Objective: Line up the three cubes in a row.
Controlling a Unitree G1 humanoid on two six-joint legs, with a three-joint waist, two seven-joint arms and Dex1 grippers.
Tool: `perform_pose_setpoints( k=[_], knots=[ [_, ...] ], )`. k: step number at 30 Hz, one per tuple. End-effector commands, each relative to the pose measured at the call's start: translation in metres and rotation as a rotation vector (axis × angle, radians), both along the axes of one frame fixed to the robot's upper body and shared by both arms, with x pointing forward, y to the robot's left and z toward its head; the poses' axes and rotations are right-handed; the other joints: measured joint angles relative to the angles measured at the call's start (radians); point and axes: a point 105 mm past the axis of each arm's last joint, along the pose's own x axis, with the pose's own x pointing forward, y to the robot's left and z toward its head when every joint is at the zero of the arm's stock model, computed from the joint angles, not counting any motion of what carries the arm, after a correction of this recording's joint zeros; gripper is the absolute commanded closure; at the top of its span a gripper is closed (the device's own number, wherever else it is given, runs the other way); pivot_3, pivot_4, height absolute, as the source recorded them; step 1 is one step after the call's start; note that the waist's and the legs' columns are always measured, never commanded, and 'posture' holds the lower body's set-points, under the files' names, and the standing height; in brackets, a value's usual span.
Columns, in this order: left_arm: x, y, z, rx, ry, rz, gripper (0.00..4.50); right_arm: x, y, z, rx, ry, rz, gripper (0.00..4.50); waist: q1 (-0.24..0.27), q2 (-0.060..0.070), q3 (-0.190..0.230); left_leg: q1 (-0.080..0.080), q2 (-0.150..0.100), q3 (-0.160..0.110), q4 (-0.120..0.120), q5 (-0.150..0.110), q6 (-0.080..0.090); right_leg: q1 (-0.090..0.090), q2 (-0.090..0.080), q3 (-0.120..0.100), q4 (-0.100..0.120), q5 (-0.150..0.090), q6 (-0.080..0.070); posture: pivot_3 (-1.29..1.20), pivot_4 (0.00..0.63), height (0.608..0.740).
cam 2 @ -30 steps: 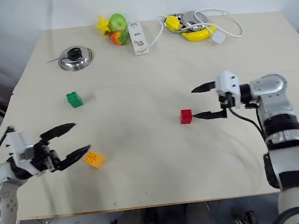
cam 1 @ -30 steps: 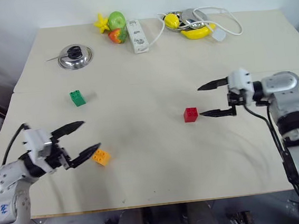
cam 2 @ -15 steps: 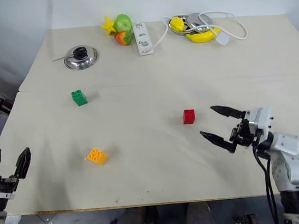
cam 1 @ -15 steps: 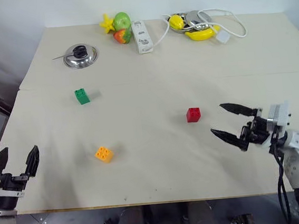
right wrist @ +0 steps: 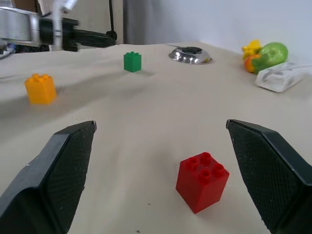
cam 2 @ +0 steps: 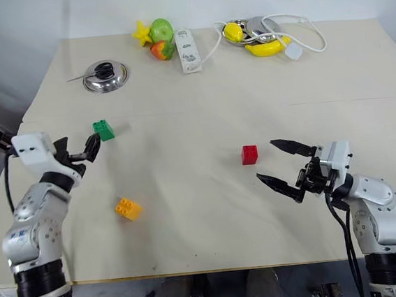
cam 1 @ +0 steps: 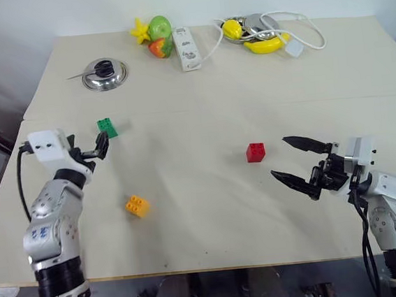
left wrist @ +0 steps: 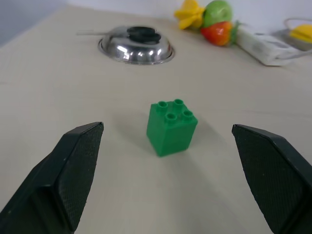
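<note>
The three cubes lie well apart on the pale desk (cam 1: 211,210), in no sort of row: the green cube (cam 1: 107,128) toward the left far side, the orange-yellow cube (cam 1: 136,206) nearer the front edge, and the red cube (cam 1: 256,152) out toward the middle right. The left tool (cam 1: 101,144) is level and wide open, empty, its tips just short of the green cube, which sits between the fingers in the left wrist view. The right tool (cam 1: 292,159) is likewise wide open and empty, pointed at the red cube and a little way off from it. The risk from here, as I judge it, is a nudge rather than a grasp: a finger coming in low could clip a cube's side and send it skidding or tipping, since the blocks look small and light (the green one already sits turned at an angle to the fingers). A grip closed off-centre might also squirt the cube out. With the cubes so scattered, a careless sweep could push one further from the others. As for containers, a steel bowl (cam 1: 248,26) at the far edge holds a toy lemon (cam 1: 228,27), with a banana (cam 1: 266,43) against it and a white cable (cam 1: 298,26) looped around; a steel lid (cam 1: 104,74) lies knob up, with black-handled scissors on it.
</note>
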Motion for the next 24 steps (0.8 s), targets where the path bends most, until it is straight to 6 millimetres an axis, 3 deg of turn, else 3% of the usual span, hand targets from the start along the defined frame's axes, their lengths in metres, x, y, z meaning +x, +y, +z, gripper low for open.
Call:
perform_pose_setpoints(
  k=[1, 10, 14, 18, 22, 24],
  knots=[
    [0.012, 0.001, 0.001, 0.045, 0.051, 0.076, 0.00, -0.006, 0.008, 0.015, 0.012, -0.035, 0.042, 0.02, 0.001, 0.000, 0.000, 0.000, 0.000, 0.000, 0.000, 0.000, 0.000, 0.000, 0.000, 0.000, 0.000, 0.000, 0.000, 0.00, 0.150, 0.740],
    [0.054, -0.025, 0.000, 0.020, 0.076, 0.059, 0.00, -0.009, 0.019, 0.015, 0.025, -0.018, 0.073, 0.02, 0.023, -0.001, 0.000, -0.001, 0.000, 0.000, 0.002, 0.000, 0.000, 0.001, 0.000, 0.000, 0.000, 0.000, 0.000, 0.00, 0.150, 0.740],
    [0.063, -0.035, -0.005, 0.024, 0.095, 0.020, 0.00, -0.009, 0.022, 0.017, 0.041, -0.016, 0.073, 0.02, 0.024, -0.001, 0.000, -0.001, 0.000, 0.000, 0.002, 0.000, 0.000, 0.001, 0.001, -0.001, -0.001, 0.000, 0.000, 0.00, 0.150, 0.740],
    [0.066, -0.034, -0.008, 0.045, 0.113, 0.035, 0.00, -0.011, 0.025, 0.015, 0.047, -0.014, 0.071, 0.02, 0.024, -0.001, 0.000, -0.001, -0.001, 0.000, 0.002, 0.000, 0.000, 0.001, 0.001, -0.001, -0.001, 0.000, 0.000, 0.00, 0.150, 0.740],
    [0.065, -0.033, -0.011, 0.063, 0.126, 0.018, 0.89, -0.010, 0.026, 0.016, 0.054, -0.018, 0.065, 0.00, 0.023, -0.001, 0.000, -0.001, -0.001, 0.000, 0.002, 0.000, 0.000, 0.001, 0.001, -0.001, -0.001, 0.000, 0.000, 0.00, 0.150, 0.740],
    [0.066, -0.029, -0.008, 0.071, 0.108, 0.019, 1.55, -0.010, 0.026, 0.015, 0.058, -0.021, 0.061, 0.00, 0.023, -0.001, 0.000, -0.001, -0.001, 0.000, 0.002, 0.000, 0.000, 0.001, 0.001, -0.001, 0.000, 0.000, 0.000, 0.00, 0.150, 0.740]
  ],
)
